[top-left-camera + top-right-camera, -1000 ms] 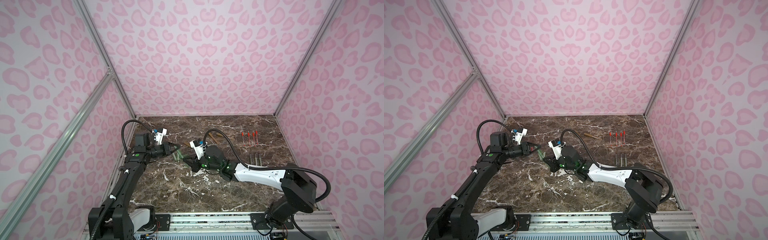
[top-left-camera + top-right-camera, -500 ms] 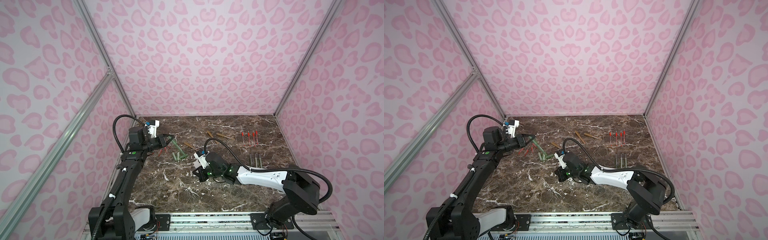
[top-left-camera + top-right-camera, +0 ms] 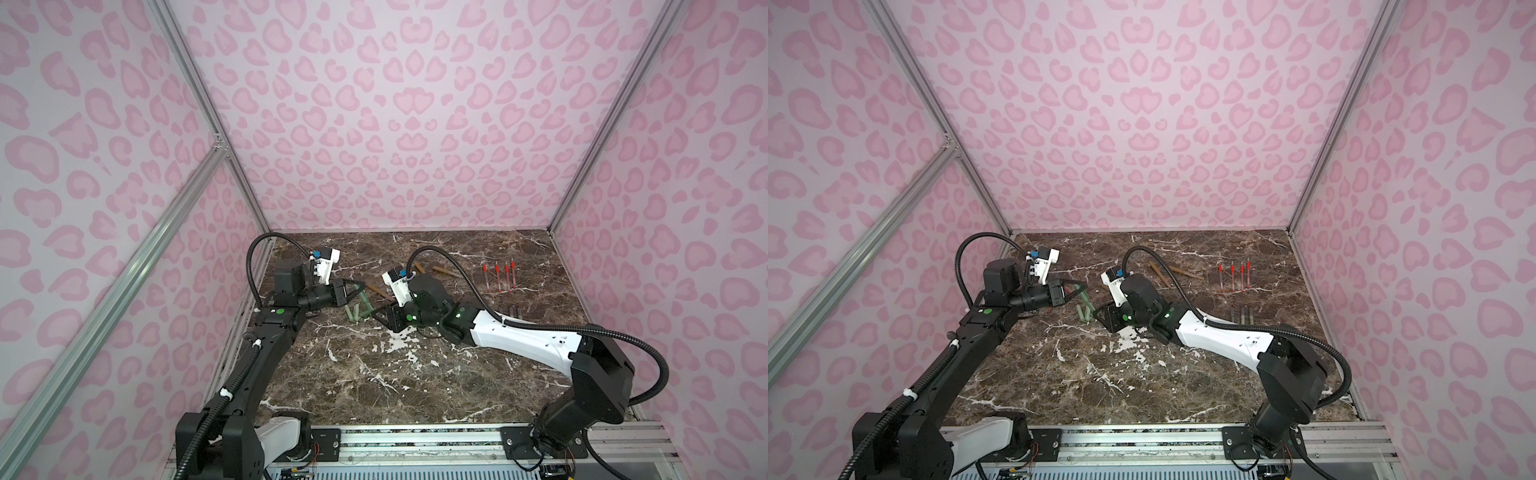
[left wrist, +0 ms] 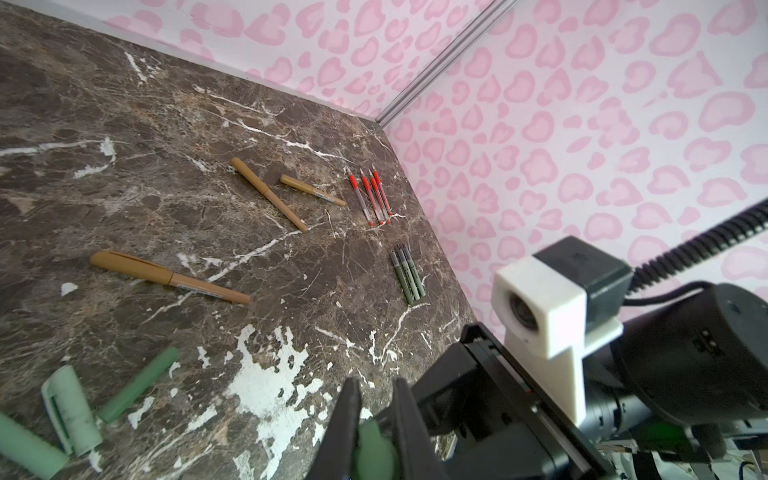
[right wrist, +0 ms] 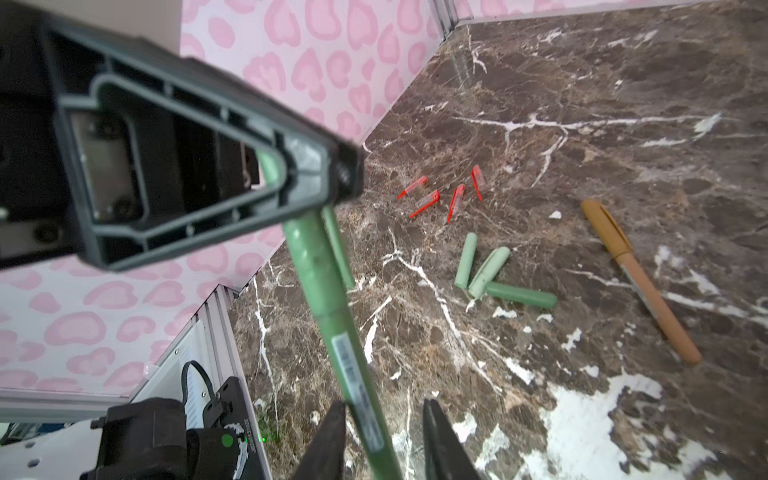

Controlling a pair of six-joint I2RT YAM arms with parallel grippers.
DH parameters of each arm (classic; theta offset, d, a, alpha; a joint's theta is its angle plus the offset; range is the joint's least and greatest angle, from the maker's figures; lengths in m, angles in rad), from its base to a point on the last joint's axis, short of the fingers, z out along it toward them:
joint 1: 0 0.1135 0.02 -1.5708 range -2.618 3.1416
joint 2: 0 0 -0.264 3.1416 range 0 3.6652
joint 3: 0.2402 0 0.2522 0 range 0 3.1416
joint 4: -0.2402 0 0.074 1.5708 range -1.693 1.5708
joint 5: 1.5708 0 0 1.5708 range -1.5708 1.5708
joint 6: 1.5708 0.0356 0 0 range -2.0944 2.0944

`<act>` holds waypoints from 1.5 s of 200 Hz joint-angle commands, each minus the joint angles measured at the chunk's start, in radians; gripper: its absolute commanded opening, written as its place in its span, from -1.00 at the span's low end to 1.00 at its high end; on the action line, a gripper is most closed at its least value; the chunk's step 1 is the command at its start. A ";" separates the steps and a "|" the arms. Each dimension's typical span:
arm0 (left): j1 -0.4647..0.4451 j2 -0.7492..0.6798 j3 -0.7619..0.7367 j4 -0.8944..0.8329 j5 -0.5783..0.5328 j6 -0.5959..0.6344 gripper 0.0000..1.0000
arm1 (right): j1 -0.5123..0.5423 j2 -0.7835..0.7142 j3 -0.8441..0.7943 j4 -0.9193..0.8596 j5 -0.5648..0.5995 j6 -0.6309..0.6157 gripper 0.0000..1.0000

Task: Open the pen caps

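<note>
Since cap (image 5: 309, 249) and barrel (image 5: 353, 374) must part, the right wrist view shows the left gripper (image 5: 320, 178), upper left, pinching the green cap, and the right gripper (image 5: 384, 415), bottom centre, jaws spread around the barrel; loose caps (image 5: 486, 270) lie mid-frame.

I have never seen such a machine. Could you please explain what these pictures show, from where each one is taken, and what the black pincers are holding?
This is a robot with two arms, the left arm and the right arm, working over a marble table. Two pictures look down from above. The other two come from small cameras on the wrists.

On the table lie capped tan pens, loose green caps, red caps, and neat rows of red pen bodies and green pen bodies.

The left gripper is shut on the cap end of a green pen. The right gripper stands open around that pen's barrel.
</note>
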 commanded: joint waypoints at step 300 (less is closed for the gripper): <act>-0.205 0.318 0.212 -0.380 -0.456 0.357 -0.93 | -0.207 -0.508 -0.482 -0.219 0.204 0.075 -1.00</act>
